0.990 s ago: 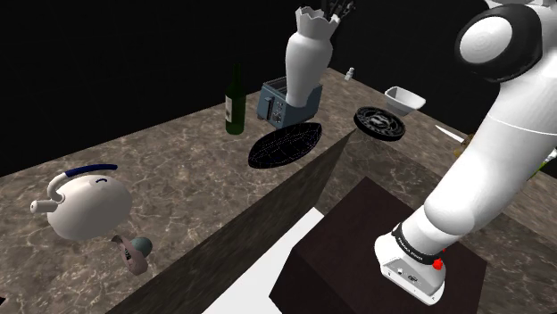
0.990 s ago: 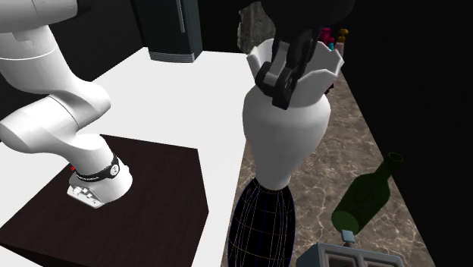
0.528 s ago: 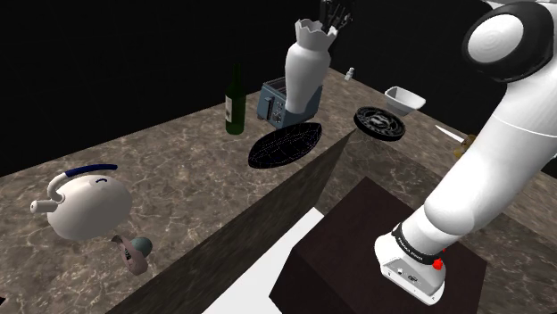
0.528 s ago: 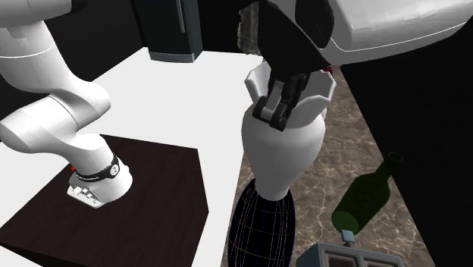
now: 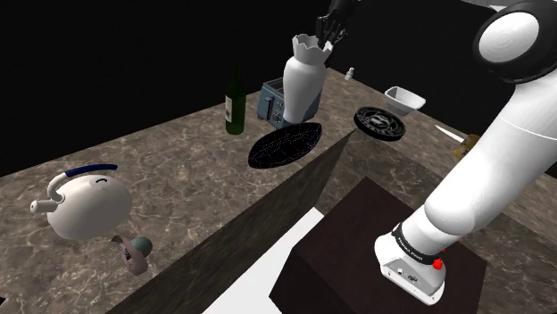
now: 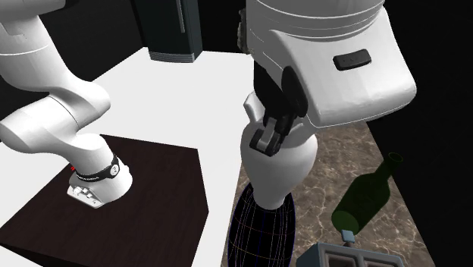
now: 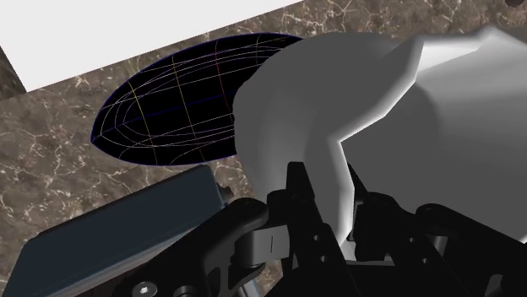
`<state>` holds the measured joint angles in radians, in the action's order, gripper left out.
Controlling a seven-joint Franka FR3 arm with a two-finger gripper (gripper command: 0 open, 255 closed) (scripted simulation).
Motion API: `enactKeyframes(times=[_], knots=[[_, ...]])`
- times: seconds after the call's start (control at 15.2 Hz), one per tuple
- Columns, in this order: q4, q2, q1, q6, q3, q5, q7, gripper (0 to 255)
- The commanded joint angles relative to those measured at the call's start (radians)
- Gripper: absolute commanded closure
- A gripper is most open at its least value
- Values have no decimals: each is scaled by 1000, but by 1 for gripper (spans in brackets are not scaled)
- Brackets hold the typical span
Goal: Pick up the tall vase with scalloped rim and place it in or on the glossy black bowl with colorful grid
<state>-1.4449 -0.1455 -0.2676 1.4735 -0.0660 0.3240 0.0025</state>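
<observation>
Vase, white, clamped by its rim wall in claw, upper centre of shoulder view, just above gridded black bowl. Risk: one-sided grip lets it swing or slip; tall body may topple on release.

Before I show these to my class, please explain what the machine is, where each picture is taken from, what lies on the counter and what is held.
It is a white robot arm on a box, ending in a black two-finger gripper. The shoulder view looks from beside the box, the second exterior view from another side, the wrist view from the hand. On the counter lie a black bowl with a coloured grid, a green bottle, a toaster and a kettle. The gripper clasps the white vase by its rim.
</observation>
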Motion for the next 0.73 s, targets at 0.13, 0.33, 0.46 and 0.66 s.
enactKeyframes(times=[0.13, 0.33, 0.46, 0.66], knots=[[-69, 14, 3, 56, 1, -1, -14, 255], [-117, 20, 5, 96, 2, -2, -25, 255], [-147, 23, 6, 123, 2, -2, -32, 255], [-190, 25, 8, 162, 3, -1, -43, 255]])
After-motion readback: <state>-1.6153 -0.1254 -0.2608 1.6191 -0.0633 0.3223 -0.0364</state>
